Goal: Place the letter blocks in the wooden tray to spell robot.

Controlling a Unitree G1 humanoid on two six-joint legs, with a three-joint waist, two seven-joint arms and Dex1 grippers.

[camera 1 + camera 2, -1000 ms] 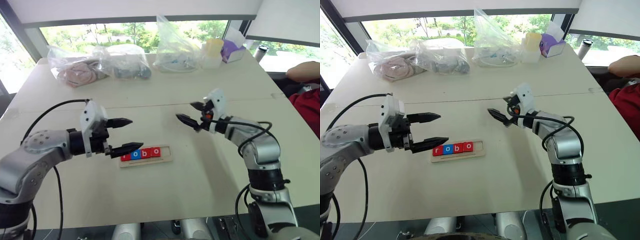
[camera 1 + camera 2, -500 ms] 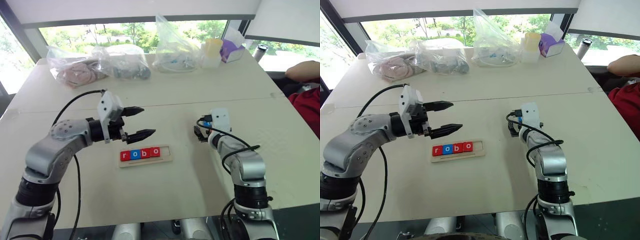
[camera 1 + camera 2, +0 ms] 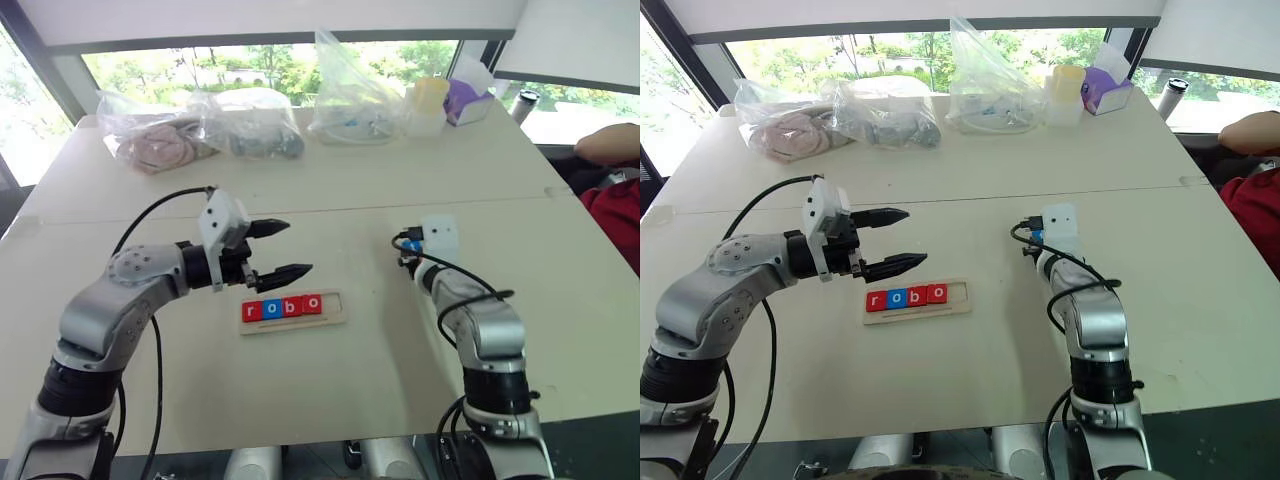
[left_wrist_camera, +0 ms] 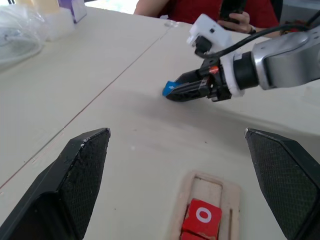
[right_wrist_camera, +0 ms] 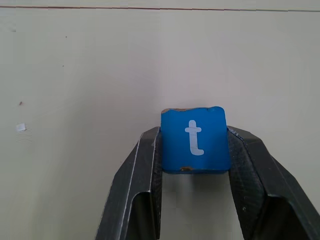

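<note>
Lowered since before, right gripper (image 5: 194, 165) clamps upright blue t block (image 5: 194, 140); left gripper (image 3: 902, 240) gapes empty.

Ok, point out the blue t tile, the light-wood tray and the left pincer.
blue t tile (image 5: 195, 140), right wrist view, its lettered face.
light-wood tray (image 3: 958, 293), right eye view, its bare end slot.
left pincer (image 3: 286, 249), left eye view, between its fingertips.
</note>
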